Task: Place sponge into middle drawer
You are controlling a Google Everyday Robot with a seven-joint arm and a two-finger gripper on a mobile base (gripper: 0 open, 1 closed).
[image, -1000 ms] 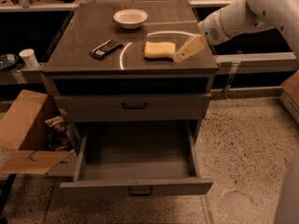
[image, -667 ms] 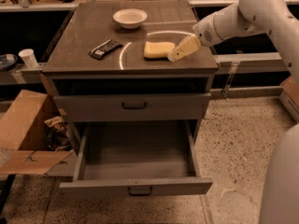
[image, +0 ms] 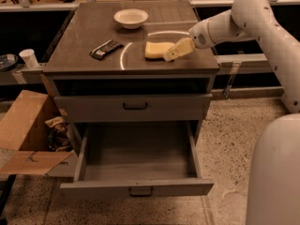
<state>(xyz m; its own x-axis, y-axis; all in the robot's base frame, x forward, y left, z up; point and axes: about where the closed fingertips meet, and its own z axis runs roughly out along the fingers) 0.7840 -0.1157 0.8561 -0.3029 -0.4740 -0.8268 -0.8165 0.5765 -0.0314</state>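
Note:
The pale yellow sponge (image: 156, 49) lies on the cabinet top (image: 84, 41), right of its middle. My gripper (image: 174, 52) reaches in from the right, low over the top, and its tip is at the sponge's right end, touching or almost touching it. The middle drawer (image: 136, 187) is pulled out wide below, and its grey inside shows nothing in it. The like grey drawer front (image: 135, 107) just above it is shut.
A white bowl (image: 131, 18) stands at the back of the top. A black flat wrapped bar (image: 106, 48) lies left of the sponge. An open cardboard box (image: 23, 125) sits on the floor at the left. A white cup (image: 29, 57) stands on a ledge at far left.
My arm has swung left and the gripper has closed in on the sponge's right end. The sponge, bowl, bar and drawer have not moved.

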